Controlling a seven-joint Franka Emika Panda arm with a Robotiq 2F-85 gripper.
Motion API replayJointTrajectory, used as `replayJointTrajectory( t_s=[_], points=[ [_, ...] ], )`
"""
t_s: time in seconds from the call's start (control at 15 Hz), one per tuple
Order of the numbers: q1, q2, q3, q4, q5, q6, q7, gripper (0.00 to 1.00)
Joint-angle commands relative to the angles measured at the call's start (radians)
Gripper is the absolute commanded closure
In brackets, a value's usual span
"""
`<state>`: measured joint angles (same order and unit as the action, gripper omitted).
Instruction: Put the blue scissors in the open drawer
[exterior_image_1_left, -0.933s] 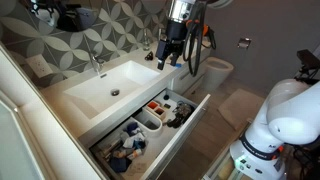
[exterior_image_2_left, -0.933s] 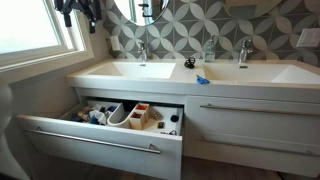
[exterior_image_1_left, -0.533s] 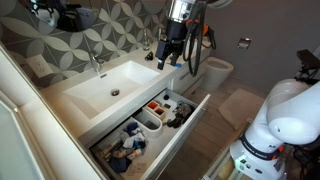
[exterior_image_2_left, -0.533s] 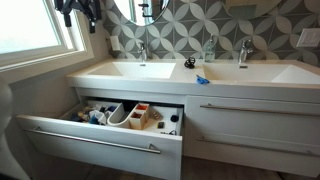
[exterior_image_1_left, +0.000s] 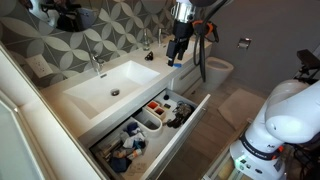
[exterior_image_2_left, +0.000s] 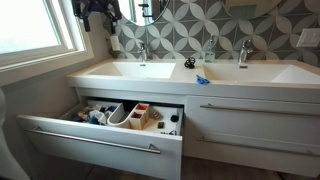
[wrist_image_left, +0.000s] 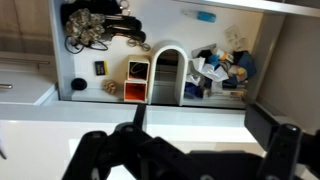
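Observation:
The blue scissors lie on the white countertop between the two basins. The open drawer is pulled out below the left basin and also shows in an exterior view. It holds white divider bins and small toiletries. My gripper hangs high above the left basin, open and empty. In the wrist view the jaws stand wide apart over the white counter, with the drawer beyond them. The scissors just show at the left edge of the wrist view.
A white basin with a faucet sits above the drawer, and a second faucet stands to the right. A shut drawer adjoins the open one. A toilet stands past the vanity. A white robot body fills the corner.
My gripper has come down a little and shifted further along the counter. The scissors and drawer have not moved.

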<state>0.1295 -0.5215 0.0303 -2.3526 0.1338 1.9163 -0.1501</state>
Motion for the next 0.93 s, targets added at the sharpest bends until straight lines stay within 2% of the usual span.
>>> replayJointTrajectory(
  t_s=[0.0,0.4,0.67,0.73,0.87],
  points=[
    [-0.033,0.04,-0.066,0.027,-0.115,0.017,-0.207,0.0],
    [-0.071,0.173,-0.184,0.055,-0.199,0.19,-0.478,0.0],
    [-0.125,0.299,-0.216,0.084,-0.215,0.298,-0.51,0.0],
    [-0.119,0.225,-0.197,0.039,-0.191,0.267,-0.503,0.0],
    [-0.138,0.277,-0.202,0.056,-0.192,0.293,-0.507,0.0]
  ],
)
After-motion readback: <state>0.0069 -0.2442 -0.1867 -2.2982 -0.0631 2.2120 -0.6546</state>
